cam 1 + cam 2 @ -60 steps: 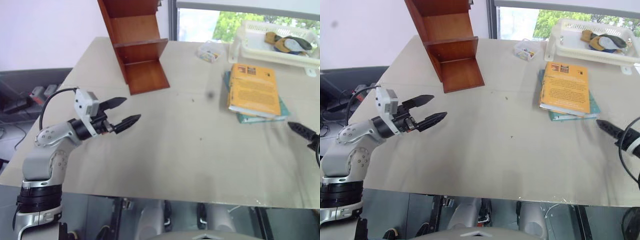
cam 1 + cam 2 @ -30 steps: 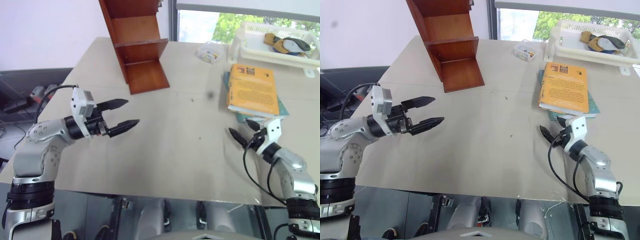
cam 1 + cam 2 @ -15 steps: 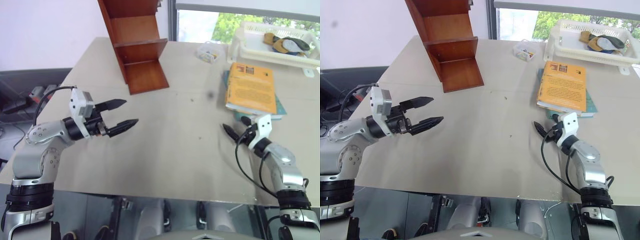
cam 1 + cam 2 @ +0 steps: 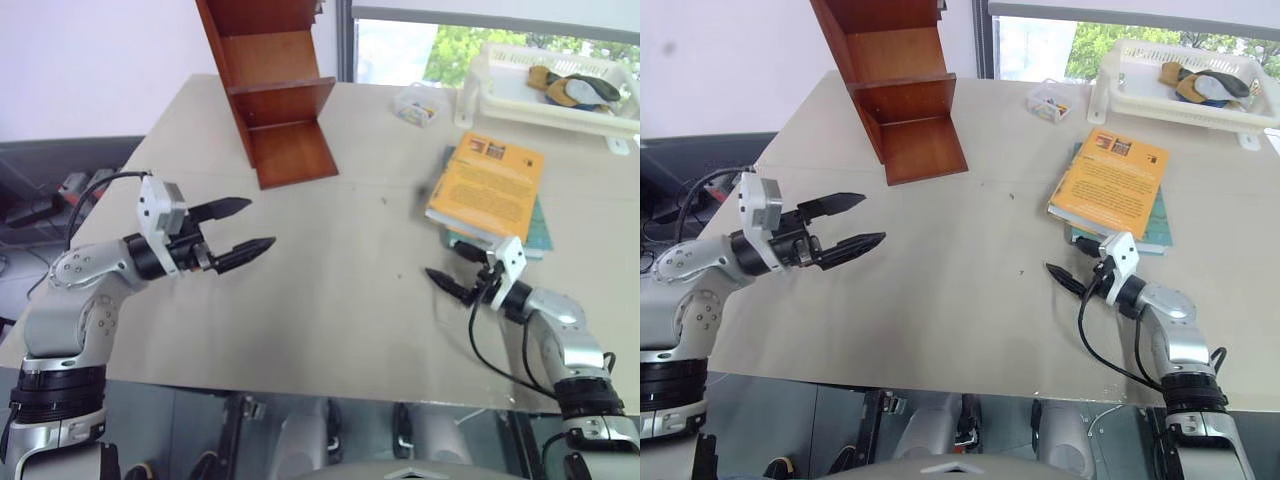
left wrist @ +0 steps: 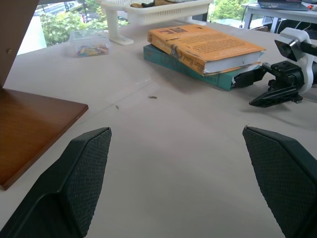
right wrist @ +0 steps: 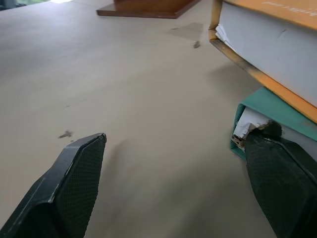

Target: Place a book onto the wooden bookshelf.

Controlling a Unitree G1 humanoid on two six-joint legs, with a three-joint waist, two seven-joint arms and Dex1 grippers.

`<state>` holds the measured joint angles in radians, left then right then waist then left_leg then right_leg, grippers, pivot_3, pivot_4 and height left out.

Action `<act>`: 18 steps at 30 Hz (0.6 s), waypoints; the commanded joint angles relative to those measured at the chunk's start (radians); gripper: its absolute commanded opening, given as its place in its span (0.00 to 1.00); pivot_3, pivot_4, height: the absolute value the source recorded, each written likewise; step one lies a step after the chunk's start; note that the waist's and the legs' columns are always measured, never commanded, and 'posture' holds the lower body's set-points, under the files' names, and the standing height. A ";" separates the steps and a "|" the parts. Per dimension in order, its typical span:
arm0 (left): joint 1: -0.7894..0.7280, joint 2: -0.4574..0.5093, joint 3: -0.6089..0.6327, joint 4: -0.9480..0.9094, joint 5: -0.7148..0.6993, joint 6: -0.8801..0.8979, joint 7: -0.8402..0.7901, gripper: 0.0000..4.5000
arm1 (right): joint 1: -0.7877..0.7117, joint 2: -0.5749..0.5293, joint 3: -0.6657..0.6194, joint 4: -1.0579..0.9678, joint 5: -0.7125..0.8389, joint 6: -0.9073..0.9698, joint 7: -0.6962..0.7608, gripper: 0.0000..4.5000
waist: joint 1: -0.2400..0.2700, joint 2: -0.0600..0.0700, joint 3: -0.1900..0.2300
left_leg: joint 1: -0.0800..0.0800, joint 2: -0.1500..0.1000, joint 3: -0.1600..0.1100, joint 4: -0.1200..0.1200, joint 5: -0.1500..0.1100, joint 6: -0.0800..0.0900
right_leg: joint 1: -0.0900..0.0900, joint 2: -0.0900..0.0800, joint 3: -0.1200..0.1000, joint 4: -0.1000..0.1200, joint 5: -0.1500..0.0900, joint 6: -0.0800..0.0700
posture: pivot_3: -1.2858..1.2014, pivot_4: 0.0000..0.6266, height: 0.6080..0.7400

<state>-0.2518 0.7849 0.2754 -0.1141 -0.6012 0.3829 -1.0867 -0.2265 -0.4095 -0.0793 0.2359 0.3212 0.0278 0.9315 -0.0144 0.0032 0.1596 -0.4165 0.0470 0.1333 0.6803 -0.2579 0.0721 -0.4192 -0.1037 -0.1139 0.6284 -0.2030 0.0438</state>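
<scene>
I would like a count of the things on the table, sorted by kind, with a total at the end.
Books: 2, the orange book lying on the teal book
Wooden bookshelf: 1
White basket with items inside: 1
Small clear box: 1
Total: 5

table [image 4: 330,300] | white basket [image 4: 500,95] | clear box [image 4: 417,104] | teal book [image 5: 198,72]

Office/lab: table [image 4: 330,300] by window [image 4: 400,50]
</scene>
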 commanded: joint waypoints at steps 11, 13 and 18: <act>-0.032 0.027 0.017 0.003 0.008 -0.027 -0.010 1.00 | 0.191 -0.200 0.034 -0.277 0.134 0.168 0.257 1.00 | 0.004 0.000 0.000 | 0.000 0.000 -0.001 0.000 0.000 0.000 | 0.000 -0.001 0.000 0.000 -0.001 -0.001 | 0.52 0.24 0.79; -0.042 0.027 0.010 0.012 0.011 -0.029 -0.015 1.00 | 0.240 -0.246 0.040 -0.331 0.148 0.196 0.293 1.00 | 0.007 0.000 0.000 | 0.000 0.000 -0.001 0.000 0.000 0.000 | 0.000 -0.001 0.000 0.000 -0.001 -0.002 | 0.52 0.24 0.79; -0.068 0.021 -0.012 0.037 0.020 -0.039 -0.028 1.00 | 0.372 -0.353 0.052 -0.439 0.151 0.235 0.346 1.00 | 0.009 -0.001 -0.001 | 0.000 0.000 -0.002 0.000 0.000 0.000 | 0.000 -0.001 -0.001 -0.001 -0.002 -0.003 | 0.52 0.24 0.79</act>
<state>-0.2972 0.7963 0.2605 -0.0738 -0.5800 0.3630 -1.1081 0.1007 -0.7317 -0.0402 -0.1554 0.4717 0.2420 1.2470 -0.0050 0.0017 0.1591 -0.4166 0.0471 0.1318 0.6804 -0.2583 0.0722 -0.4190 -0.1052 -0.1149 0.6277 -0.2054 0.0410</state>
